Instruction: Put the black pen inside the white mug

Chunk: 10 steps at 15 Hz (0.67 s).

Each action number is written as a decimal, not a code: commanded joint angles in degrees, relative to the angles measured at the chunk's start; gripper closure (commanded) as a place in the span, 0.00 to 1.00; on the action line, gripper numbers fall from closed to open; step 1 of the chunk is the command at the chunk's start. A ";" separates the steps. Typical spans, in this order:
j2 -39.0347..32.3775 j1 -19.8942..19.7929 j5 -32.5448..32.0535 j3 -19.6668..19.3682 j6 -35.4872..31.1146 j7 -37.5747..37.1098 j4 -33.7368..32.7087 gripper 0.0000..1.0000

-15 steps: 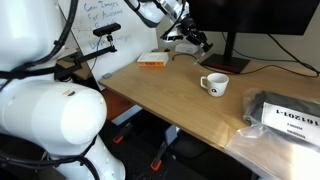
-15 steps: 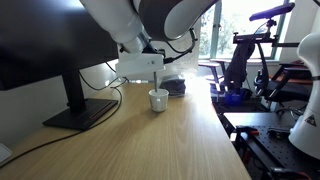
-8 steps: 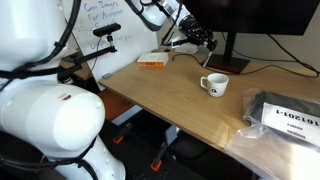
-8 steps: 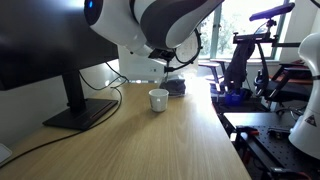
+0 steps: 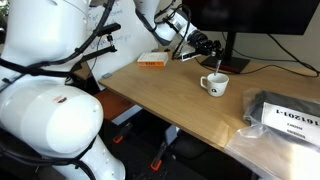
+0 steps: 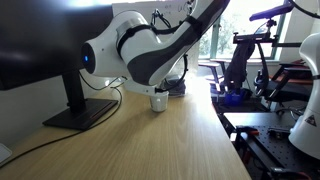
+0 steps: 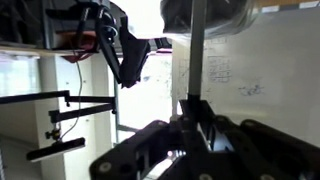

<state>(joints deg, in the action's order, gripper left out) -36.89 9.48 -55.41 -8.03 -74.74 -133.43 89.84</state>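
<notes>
The white mug point(image 5: 214, 85) stands upright on the wooden table point(image 5: 170, 100), its dark logo facing the camera; it also shows in an exterior view point(image 6: 158, 101), just under the arm. My gripper point(image 5: 205, 46) hovers a little above the mug, just off its far left side. In the wrist view the gripper point(image 7: 197, 108) is shut on the black pen point(image 7: 197, 50), a thin stick that sticks straight out past the fingertips. The mug is out of the wrist view.
A flat orange-and-white packet point(image 5: 152, 61) lies at the table's far left corner. A monitor on a black stand point(image 5: 228, 64) sits behind the mug, also seen in an exterior view point(image 6: 45, 45). A black bagged item point(image 5: 285, 110) lies to the right. My arm point(image 6: 150, 55) arches over the mug.
My gripper has moved with the pen a little further towards the mug and now sits just above it. The mug and packet have not moved.
</notes>
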 commanded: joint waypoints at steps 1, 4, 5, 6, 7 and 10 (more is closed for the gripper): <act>-5.55 -1.29 -0.60 1.19 2.24 1.85 -6.77 0.96; -9.04 -0.98 -0.03 1.09 2.19 2.06 -10.25 0.96; -9.79 -1.04 0.37 1.22 2.02 2.49 -11.08 0.60; -10.09 -1.24 1.05 1.54 1.64 3.19 -11.59 0.59; -9.77 -1.26 1.48 1.77 1.18 3.56 -11.47 0.54; -7.75 -1.08 2.14 1.95 0.98 4.05 -10.90 0.30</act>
<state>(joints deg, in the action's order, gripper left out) -46.36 9.17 -54.81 -6.95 -74.68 -130.97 79.43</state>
